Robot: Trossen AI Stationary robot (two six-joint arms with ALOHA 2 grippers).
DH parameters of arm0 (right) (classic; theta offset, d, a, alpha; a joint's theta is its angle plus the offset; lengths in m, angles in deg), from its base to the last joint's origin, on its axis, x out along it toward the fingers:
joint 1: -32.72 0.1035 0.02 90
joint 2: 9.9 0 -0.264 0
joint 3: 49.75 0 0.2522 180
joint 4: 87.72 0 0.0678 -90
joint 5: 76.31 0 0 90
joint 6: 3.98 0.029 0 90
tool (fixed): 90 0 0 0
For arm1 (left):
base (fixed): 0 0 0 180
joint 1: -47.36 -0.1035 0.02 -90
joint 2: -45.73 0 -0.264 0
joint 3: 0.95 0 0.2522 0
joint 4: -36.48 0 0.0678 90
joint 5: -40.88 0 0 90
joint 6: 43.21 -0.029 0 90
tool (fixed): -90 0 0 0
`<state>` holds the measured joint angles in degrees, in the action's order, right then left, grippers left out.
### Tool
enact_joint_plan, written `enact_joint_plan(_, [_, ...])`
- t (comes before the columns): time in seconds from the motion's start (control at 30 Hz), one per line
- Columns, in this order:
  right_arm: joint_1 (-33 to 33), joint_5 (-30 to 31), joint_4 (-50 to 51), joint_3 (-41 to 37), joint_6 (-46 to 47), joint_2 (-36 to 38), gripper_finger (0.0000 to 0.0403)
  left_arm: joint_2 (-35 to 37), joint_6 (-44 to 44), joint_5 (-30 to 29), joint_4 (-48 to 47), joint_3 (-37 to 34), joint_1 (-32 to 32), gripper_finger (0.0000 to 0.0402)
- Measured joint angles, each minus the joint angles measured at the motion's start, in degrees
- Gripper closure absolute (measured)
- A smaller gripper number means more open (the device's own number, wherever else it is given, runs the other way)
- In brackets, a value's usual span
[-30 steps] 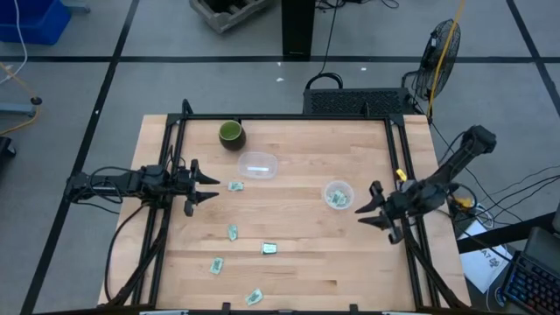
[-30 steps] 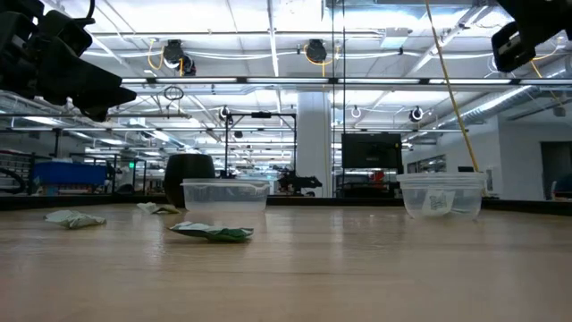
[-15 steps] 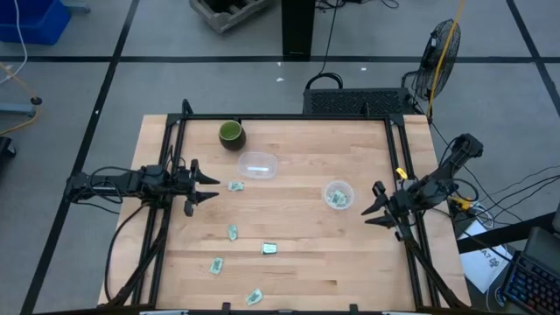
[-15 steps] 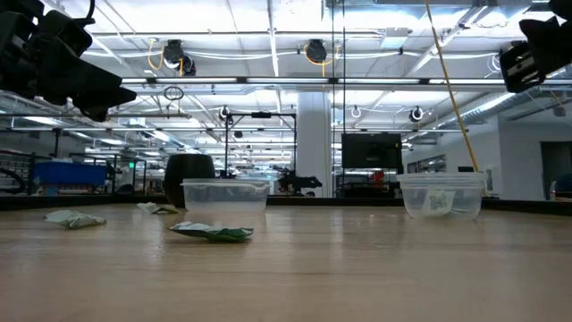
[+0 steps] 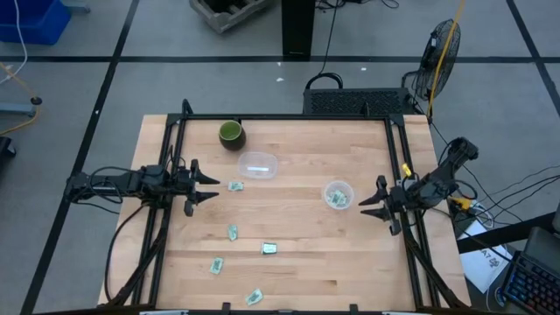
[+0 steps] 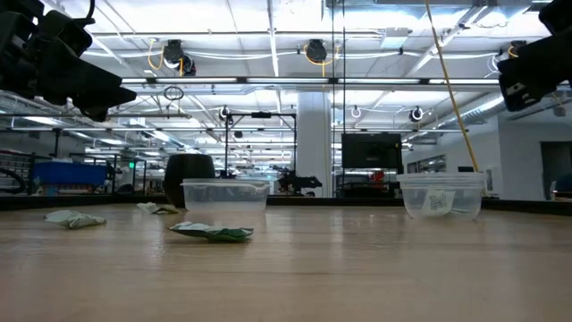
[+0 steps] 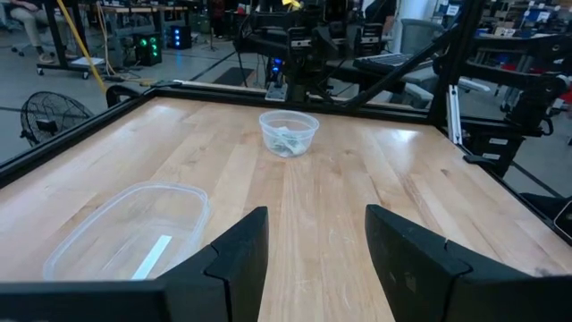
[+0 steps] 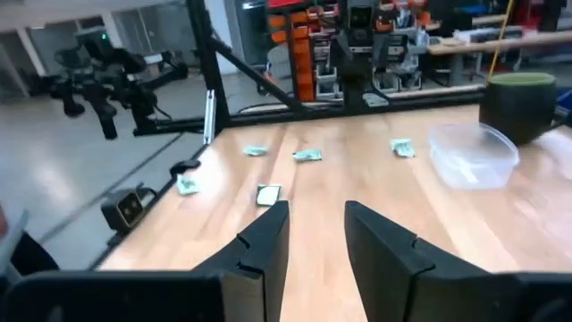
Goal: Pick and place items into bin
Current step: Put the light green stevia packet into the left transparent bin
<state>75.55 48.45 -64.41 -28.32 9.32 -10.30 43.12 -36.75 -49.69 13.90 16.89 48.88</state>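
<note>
Several small pale green and white packets lie flat on the wooden table: one (image 5: 235,185) just in front of my left gripper, others at mid-table (image 5: 233,232) (image 5: 269,248) and toward the near edge (image 5: 215,265) (image 5: 254,297). More packets sit inside the round clear container (image 5: 338,194). My left gripper (image 5: 215,187) hovers open at the table's left side, above the tabletop. My right gripper (image 5: 364,208) hovers open just right of the round container. The right wrist view shows loose packets (image 8: 268,193) (image 8: 307,156) beyond its open fingers (image 8: 317,237).
A clear rectangular container (image 5: 257,164) holding a white strip stands toward the far edge, with a dark cup with green inside (image 5: 230,134) behind it. A black frame rail (image 5: 289,117) borders the table. Bare wood lies between the loose packets and the round container.
My right gripper has come down a little while staying open beside the round container, and its arm has drawn in toward the table's right edge. The left arm, the packets and the containers have kept still.
</note>
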Motion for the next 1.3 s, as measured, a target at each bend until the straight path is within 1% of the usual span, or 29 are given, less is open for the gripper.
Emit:
enact_joint_plan(0.1, [0.0,0.0,1.5,0.1,2.2,0.0,0.0300,0.0,0.0,0.0,0.0,0.0,0.0,0.0210])
enact_joint_plan(0.3, [0.0,-0.3,-2.0,-0.2,2.3,-0.9,0.0302,0.0,0.0,0.0,0.0,0.0,0.0,0.0211])
enact_joint_plan(0.43, [0.0,-0.3,-2.4,-0.2,3.9,-0.9,0.0302,0.0,0.0,0.0,0.0,0.0,0.0,0.0211])
enact_joint_plan(1.07, [0.0,-0.3,-2.4,-0.2,4.0,-0.9,0.0303,0.0,0.0,0.0,0.0,0.0,0.0,0.0211])
enact_joint_plan(1.13, [0.0,-0.3,-2.5,-0.2,4.0,-0.9,0.0303,0.0,0.0,-1.5,1.8,0.0,0.0,0.0210])
enact_joint_plan(1.2, [0.0,-0.3,-2.5,-0.2,4.0,-0.9,0.0303,0.0,0.1,-3.9,5.5,0.0,0.0,0.0211])
enact_joint_plan(1.23, [0.0,-0.3,-2.5,-0.2,4.0,-0.9,0.0303,0.0,0.9,-4.6,7.3,0.0,0.0,0.0211])
enact_joint_plan(1.3, [0.0,-0.3,-2.5,-0.2,4.0,-0.9,0.0303,0.0,5.4,-5.0,11.2,0.0,0.0,0.0210])
